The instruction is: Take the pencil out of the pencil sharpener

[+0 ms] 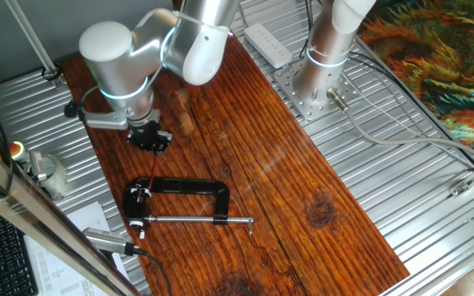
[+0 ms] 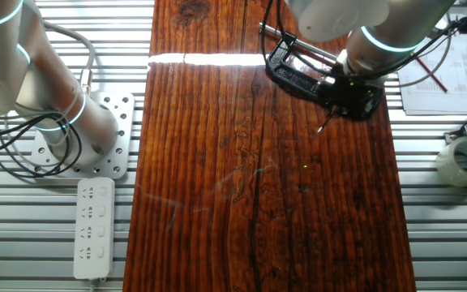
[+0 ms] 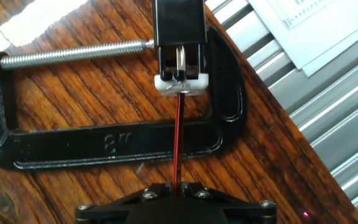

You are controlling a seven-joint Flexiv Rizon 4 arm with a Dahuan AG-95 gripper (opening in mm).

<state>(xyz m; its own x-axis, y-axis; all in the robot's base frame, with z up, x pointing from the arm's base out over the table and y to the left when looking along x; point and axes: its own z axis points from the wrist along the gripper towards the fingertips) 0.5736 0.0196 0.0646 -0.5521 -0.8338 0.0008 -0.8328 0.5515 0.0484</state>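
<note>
In one fixed view we saw the gripper [image 1: 151, 141] above the black clamp [image 1: 189, 191], the thin red pencil [image 1: 155, 168] running down to the sharpener [image 1: 139, 194] at the clamp's left end.

In the other fixed view the arm hid most of the clamp [image 2: 292, 71]; the pencil was hard to make out.

In the hand view the pencil [image 3: 178, 140] ran from the sharpener [image 3: 181, 81] into the clenched fingertips [image 3: 160, 189], crossing the clamp's bar [image 3: 104, 144].

I see a red-brown wooden board [image 1: 303, 181] lying under the pincer on a ribbed metal table [image 1: 434, 205]. Beyond the pincer, a white power strip [image 2: 92, 227] rests beside a bolted base plate [image 2: 108, 134].
</note>
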